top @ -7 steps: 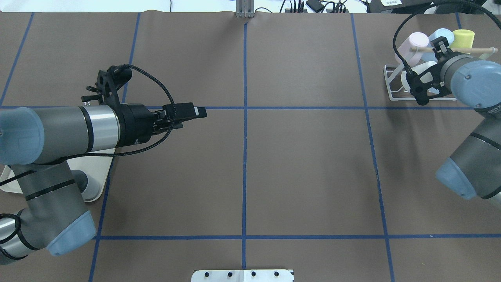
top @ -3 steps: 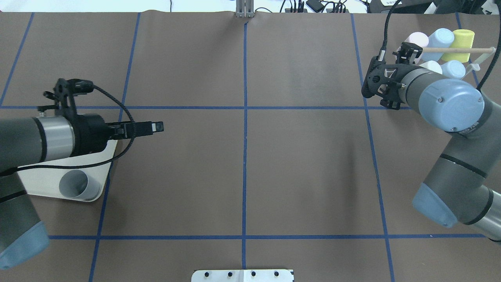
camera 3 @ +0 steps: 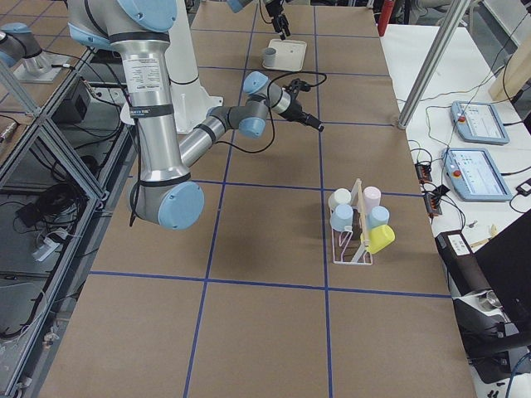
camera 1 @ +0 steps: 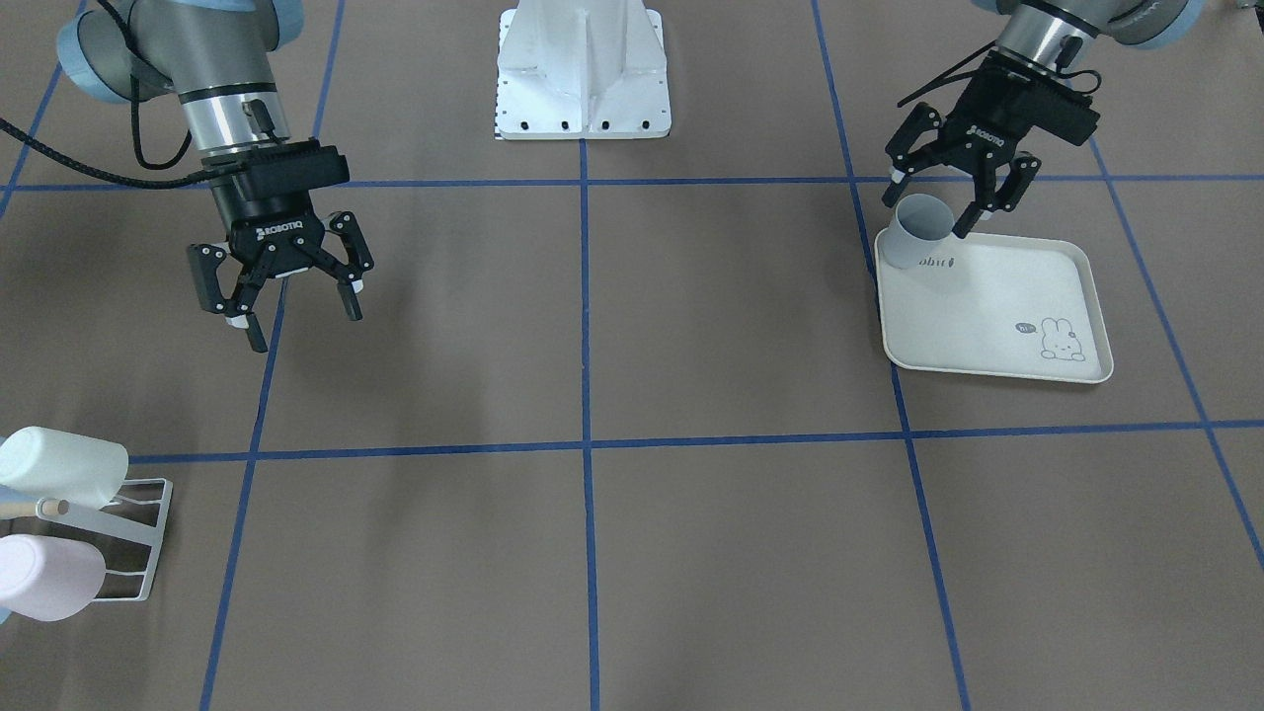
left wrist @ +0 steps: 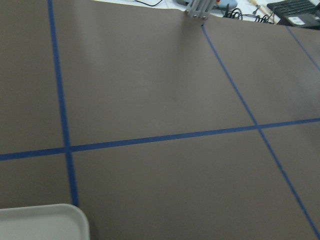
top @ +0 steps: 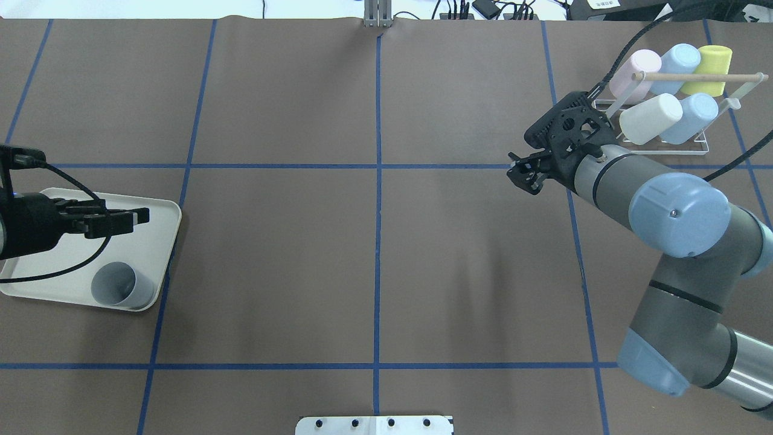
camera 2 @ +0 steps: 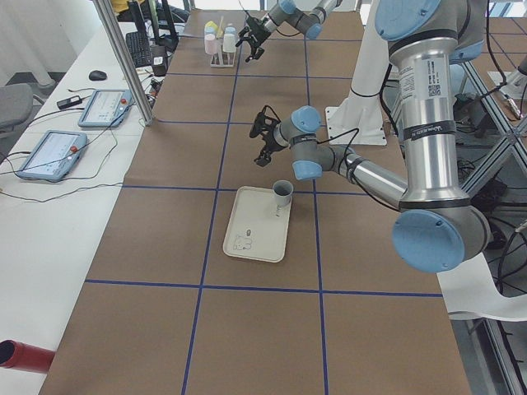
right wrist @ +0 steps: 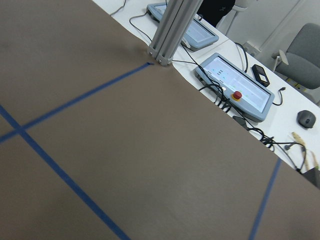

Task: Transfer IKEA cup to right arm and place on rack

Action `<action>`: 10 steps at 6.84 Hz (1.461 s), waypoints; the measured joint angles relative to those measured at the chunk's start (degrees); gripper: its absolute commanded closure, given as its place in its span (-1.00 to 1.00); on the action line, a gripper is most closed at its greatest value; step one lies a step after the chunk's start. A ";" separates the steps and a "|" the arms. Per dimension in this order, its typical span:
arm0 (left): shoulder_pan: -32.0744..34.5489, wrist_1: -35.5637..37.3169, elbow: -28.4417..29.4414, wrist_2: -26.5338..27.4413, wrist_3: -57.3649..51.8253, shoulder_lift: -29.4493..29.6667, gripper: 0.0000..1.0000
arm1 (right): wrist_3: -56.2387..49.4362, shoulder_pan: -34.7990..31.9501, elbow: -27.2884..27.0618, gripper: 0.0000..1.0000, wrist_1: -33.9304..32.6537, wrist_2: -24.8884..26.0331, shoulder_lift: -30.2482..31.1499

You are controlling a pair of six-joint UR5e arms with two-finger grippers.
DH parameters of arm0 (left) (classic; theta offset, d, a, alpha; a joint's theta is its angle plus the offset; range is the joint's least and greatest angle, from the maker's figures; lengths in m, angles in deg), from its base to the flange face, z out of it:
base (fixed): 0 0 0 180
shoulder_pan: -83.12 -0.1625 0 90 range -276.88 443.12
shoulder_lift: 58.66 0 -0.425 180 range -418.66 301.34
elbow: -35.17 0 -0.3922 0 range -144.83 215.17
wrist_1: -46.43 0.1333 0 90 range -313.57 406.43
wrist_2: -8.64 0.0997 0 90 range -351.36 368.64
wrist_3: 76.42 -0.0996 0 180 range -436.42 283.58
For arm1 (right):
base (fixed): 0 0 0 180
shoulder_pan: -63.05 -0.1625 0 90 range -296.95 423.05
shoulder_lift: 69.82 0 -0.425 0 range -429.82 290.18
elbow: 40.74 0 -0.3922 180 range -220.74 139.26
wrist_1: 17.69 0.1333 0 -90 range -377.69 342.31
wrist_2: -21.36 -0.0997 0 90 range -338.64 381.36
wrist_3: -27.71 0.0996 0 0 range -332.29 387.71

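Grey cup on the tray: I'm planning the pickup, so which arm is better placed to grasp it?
Left. The left gripper hangs open close by the grey cup on the tray; the right gripper is across the table, nearer the rack.

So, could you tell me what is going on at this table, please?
The left gripper hovers open over the cream tray, close to the grey cup that stands upright in its corner, not yet gripping it. The right gripper hangs open and empty over bare table, away from the white rack, which holds five cups. The hand-over has not begun.
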 measured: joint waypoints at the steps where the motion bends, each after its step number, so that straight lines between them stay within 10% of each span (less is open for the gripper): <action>1: 0.04 -0.26 1.60 0.27 -0.81 -1.36 -1.00 | 3.10 1.16 0.07 -0.99 0.57 -2.16 -1.52; 9: -7.79 -1.45 6.20 2.49 -0.94 -6.69 -0.97 | 5.25 1.73 0.85 -0.99 0.05 -7.41 -2.93; 10: -8.33 -1.45 6.23 2.47 -0.87 -7.26 -0.18 | 5.21 1.76 1.01 -0.99 0.05 -7.35 -2.92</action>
